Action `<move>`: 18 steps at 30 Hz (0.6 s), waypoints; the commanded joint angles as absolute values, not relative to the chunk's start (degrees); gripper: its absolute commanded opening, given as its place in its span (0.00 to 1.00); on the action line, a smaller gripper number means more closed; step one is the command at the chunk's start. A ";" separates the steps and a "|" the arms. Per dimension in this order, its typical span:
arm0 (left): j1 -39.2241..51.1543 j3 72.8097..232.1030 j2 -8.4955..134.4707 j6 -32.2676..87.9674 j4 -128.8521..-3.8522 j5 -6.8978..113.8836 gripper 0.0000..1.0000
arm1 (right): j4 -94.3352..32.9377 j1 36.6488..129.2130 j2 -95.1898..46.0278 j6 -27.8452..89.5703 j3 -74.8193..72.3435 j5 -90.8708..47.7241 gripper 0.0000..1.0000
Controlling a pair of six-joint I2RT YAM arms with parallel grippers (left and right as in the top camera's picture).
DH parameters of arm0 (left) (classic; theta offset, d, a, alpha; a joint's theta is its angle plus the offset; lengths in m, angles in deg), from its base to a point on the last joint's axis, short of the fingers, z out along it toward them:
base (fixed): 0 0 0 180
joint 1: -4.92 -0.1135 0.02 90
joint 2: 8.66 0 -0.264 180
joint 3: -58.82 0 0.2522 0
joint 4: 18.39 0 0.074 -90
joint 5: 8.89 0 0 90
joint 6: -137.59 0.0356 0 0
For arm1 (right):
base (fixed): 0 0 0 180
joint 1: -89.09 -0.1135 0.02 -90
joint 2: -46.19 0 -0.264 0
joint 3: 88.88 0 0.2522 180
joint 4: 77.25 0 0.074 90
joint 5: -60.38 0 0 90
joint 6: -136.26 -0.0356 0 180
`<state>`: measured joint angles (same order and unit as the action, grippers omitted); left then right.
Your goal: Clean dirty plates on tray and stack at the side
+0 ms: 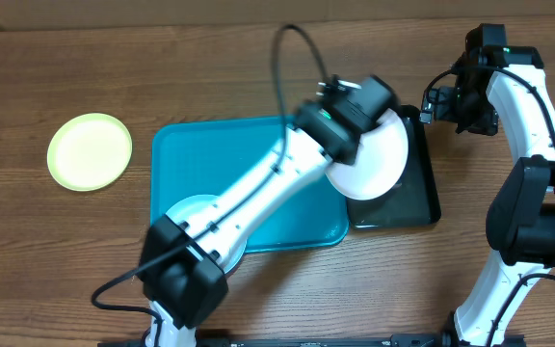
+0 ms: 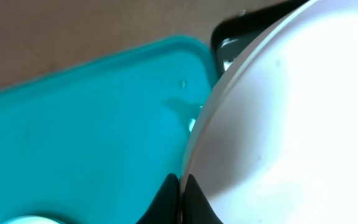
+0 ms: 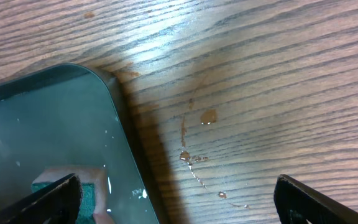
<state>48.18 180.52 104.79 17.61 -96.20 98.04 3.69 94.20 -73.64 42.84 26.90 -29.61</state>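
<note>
White plate (image 1: 374,159) clamped in left fingers (image 2: 183,193) — right fingers (image 3: 176,199) apart — blue plate (image 1: 185,208) in turquoise tray (image 1: 200,154)

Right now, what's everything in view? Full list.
table: one, brown wood
blue tray: one, turquoise, centre
black tray: one, right of blue tray
yellow-green plate: one, on table, far left
light blue plate: one, on blue tray, partly hidden
white plate: one, held over black tray
sponge: one, pale and green, in black tray
drops: several, brownish, table beside black tray
left gripper: shut on white plate
right gripper: open, over black tray corner
</note>
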 commanded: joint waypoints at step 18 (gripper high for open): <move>14.94 173.66 104.16 15.99 -100.68 70.59 0.04 | 3.61 94.05 -71.78 42.69 27.93 -29.54 1.00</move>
<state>19.11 175.10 104.79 17.41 -100.26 72.12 3.67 94.20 -73.64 42.86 26.90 -29.61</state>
